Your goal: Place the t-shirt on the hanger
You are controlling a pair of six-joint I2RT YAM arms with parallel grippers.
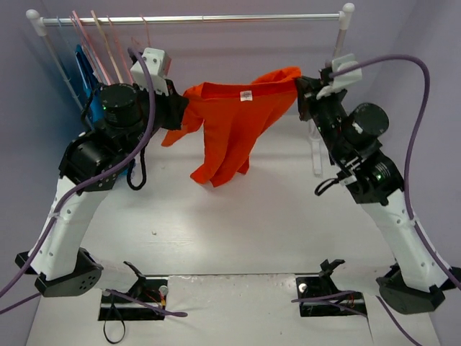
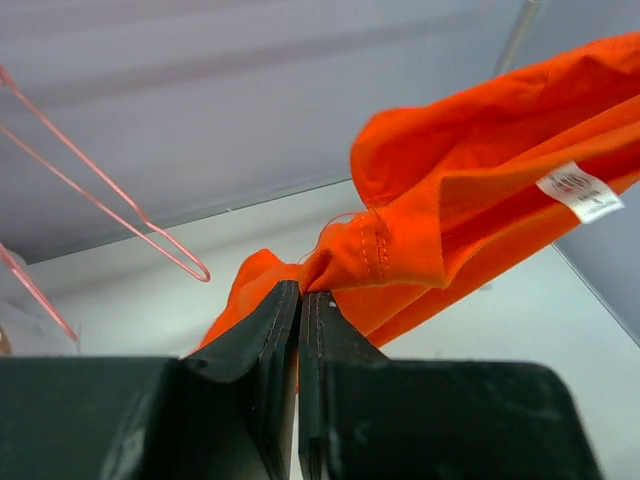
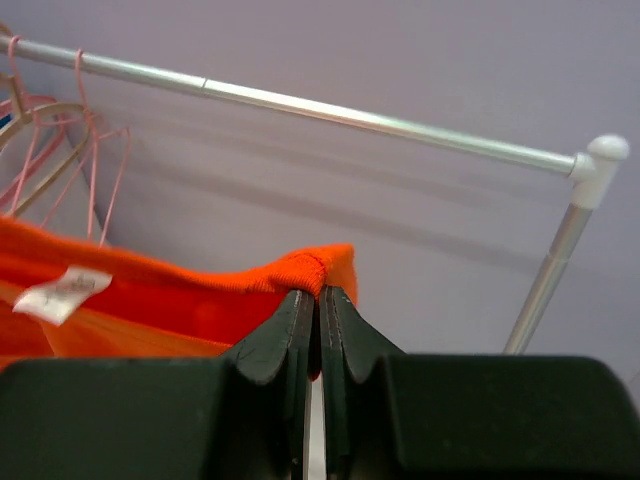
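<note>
The bright orange t-shirt (image 1: 230, 119) hangs in the air, stretched between my two grippers, its white neck label (image 1: 245, 95) facing the top camera. My left gripper (image 1: 184, 109) is shut on a bunched seam of the t-shirt (image 2: 450, 200), with the fingertips (image 2: 278, 310) pressed together on the cloth. My right gripper (image 1: 301, 83) is shut on the ribbed collar edge of the t-shirt (image 3: 300, 272). A thin pale-pink wire hanger (image 2: 120, 215) hangs to the left of the left gripper. Pink hangers (image 1: 108, 47) sit on the rail's left end, apart from the shirt.
A metal clothes rail (image 1: 194, 19) spans the back on silver posts (image 1: 344, 29). A blue garment (image 1: 85, 68) hangs at its left end behind the left arm. A beige hanger (image 3: 40, 120) hangs among the pink ones. The white tabletop (image 1: 230, 223) lies below the shirt.
</note>
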